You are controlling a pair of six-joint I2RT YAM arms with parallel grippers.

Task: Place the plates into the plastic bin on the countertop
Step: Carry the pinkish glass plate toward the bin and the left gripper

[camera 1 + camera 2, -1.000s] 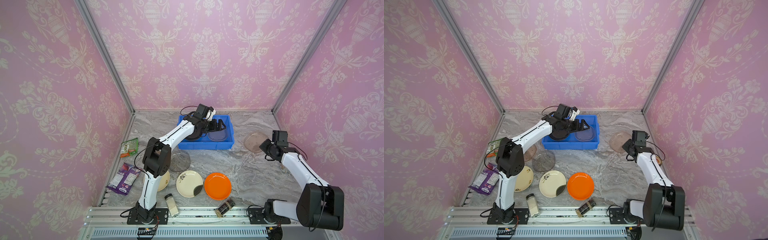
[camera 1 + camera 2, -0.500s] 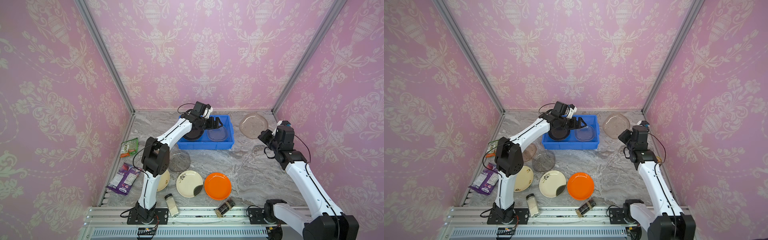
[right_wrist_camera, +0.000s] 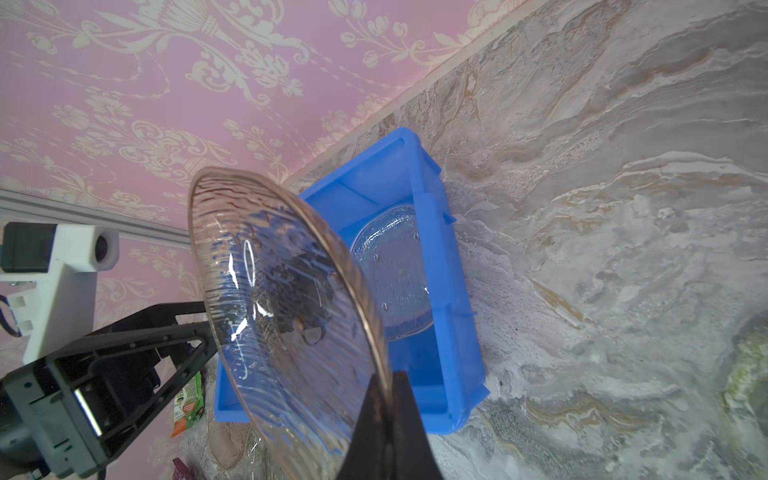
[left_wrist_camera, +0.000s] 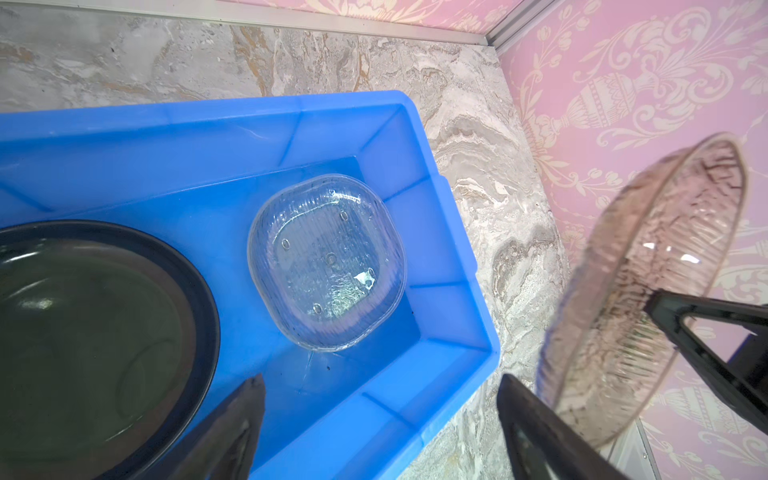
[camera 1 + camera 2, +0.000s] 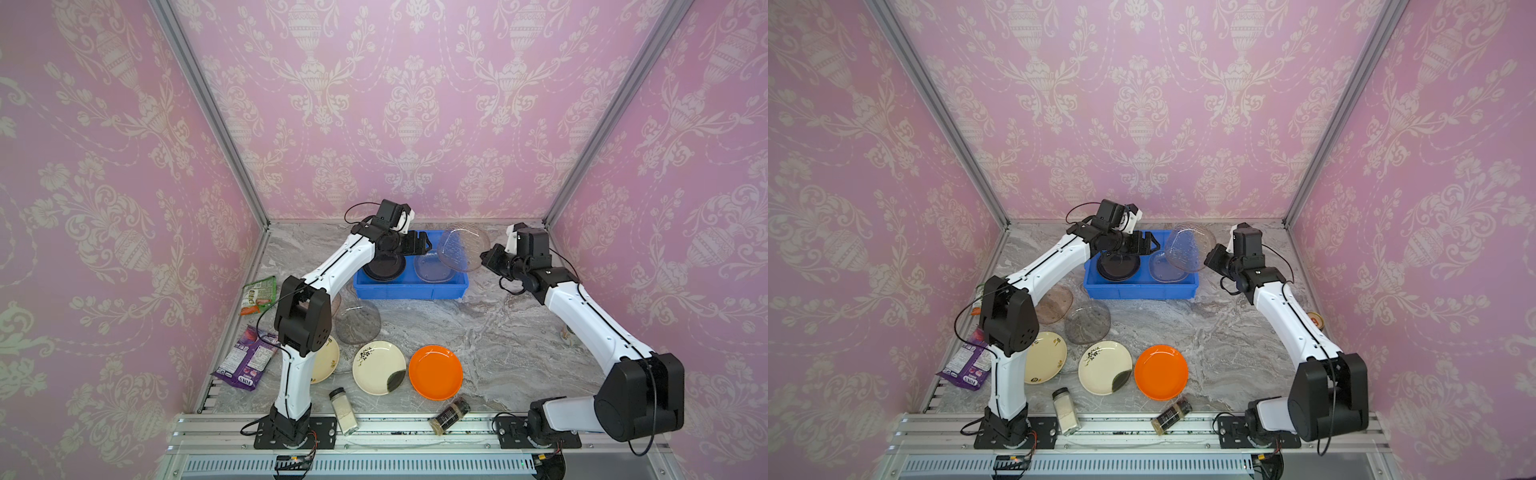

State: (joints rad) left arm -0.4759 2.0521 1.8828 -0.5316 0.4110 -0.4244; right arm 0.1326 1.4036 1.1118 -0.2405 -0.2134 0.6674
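The blue plastic bin (image 5: 411,291) (image 5: 1140,291) (image 4: 432,270) stands at the back of the countertop (image 5: 478,332). A black plate (image 5: 384,266) (image 4: 83,332) and a clear glass plate (image 5: 434,270) (image 4: 328,262) (image 3: 395,270) lie in it. My right gripper (image 5: 484,257) (image 3: 388,374) is shut on the rim of a pinkish ribbed glass plate (image 5: 463,249) (image 5: 1190,249) (image 4: 644,291) (image 3: 282,311), held on edge above the bin's right end. My left gripper (image 5: 424,243) (image 4: 380,378) hangs open over the bin with nothing between its fingers.
On the countertop lie an orange plate (image 5: 435,372), two cream plates (image 5: 379,367) (image 5: 1045,357) and two tinted glass plates (image 5: 357,322) (image 5: 1054,303). Two spice jars (image 5: 344,411) (image 5: 449,415) sit at the front edge, and snack packets (image 5: 258,295) (image 5: 247,361) lie at the left wall.
My right gripper has lifted the glass plate off the countertop at the right and carried it left to the bin. My left gripper has risen slightly above the bin.
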